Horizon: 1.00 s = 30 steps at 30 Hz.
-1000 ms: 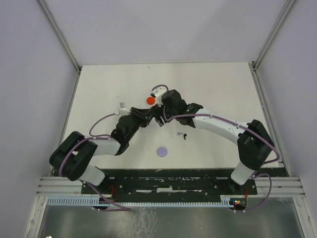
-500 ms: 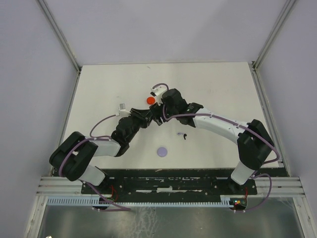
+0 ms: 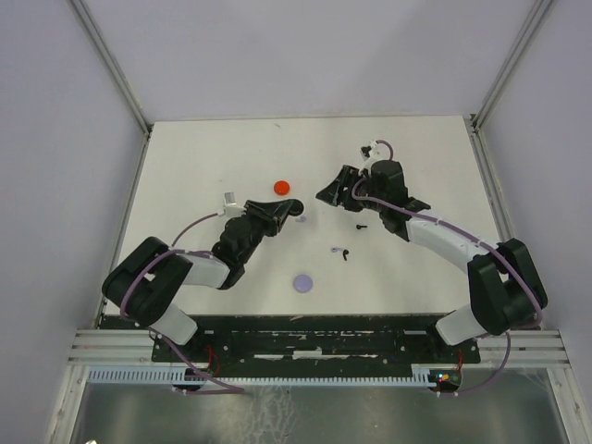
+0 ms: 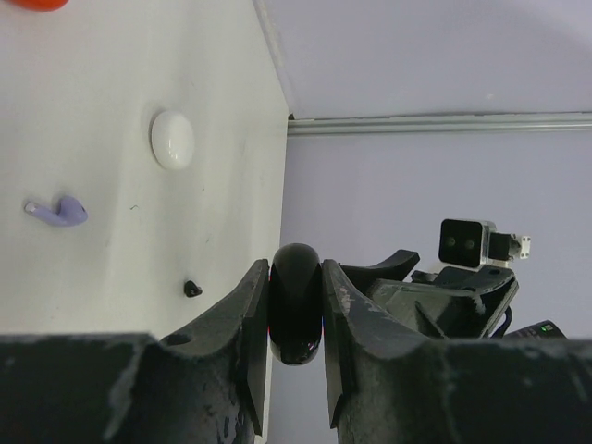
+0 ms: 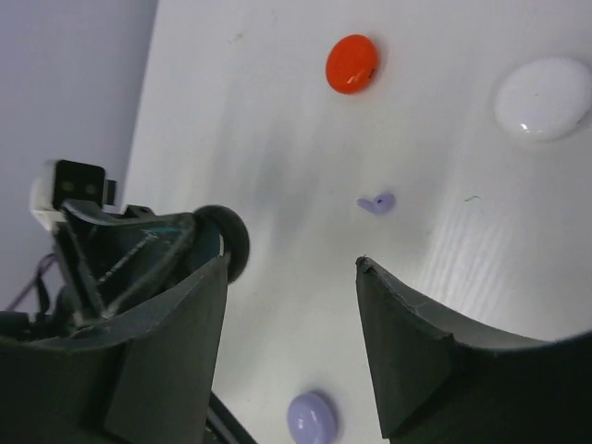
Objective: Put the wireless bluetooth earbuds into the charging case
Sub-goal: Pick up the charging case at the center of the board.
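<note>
A small flat red round disc [image 3: 281,187] lies on the white surface [image 3: 203,166] just beyond the left hand [image 3: 290,211]. A lavender round disc [image 3: 302,283] sits nearer the arm bases, well apart from both hands. The right wrist view also shows a glossy white round disc [image 5: 543,98], off to one side of the red one. Pale grey walls close the surface in on three sides.

The earbuds lie loose on the surface. A tiny lavender stemmed earbud [image 5: 376,203] is in the open middle ground, with a dark speck that may be a black bud [image 3: 345,254] right beside it. Another tiny black earbud [image 3: 359,226] lies under the right forearm. A second lavender earbud lies between the two hands.

The left arm stretches low from its base toward the centre. Its hand is clamped on the glossy black rounded charging case [image 4: 295,314], which stands on edge between the two fingers, clear of the surface. No earbud can be seen in the case, and whether its lid is open cannot be told.

The right arm arches in from the right, and its hand [image 5: 291,268] points left toward the case. Its fingers are spread wide with nothing between them. The two hands are near each other but do not touch. A purple cable loops along each arm.
</note>
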{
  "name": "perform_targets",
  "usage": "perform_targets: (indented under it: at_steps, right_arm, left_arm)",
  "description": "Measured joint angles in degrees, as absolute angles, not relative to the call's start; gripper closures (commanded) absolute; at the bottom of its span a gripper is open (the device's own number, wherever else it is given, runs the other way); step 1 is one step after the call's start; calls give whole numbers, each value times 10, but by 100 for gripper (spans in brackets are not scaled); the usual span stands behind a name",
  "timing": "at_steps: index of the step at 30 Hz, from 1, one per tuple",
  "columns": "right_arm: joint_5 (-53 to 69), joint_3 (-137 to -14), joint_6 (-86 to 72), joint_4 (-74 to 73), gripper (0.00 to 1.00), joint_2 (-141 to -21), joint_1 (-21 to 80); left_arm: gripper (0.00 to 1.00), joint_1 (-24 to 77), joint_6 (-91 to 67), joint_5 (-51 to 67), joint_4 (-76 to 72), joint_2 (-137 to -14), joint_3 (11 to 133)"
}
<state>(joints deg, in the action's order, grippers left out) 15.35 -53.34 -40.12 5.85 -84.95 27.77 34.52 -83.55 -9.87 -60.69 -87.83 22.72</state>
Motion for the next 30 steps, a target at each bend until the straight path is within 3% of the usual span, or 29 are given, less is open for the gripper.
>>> perform_targets:
  at_steps: [13,30]
  right_arm:
    - [286,-493,-660,299,38,-957,242]
    - [326,-455,-737,442,52,-975,236]
  left_arm:
    - [97,349,-835,-46,-694,-955,275]
    - [97,349,-836,-29,-709,-971,302]
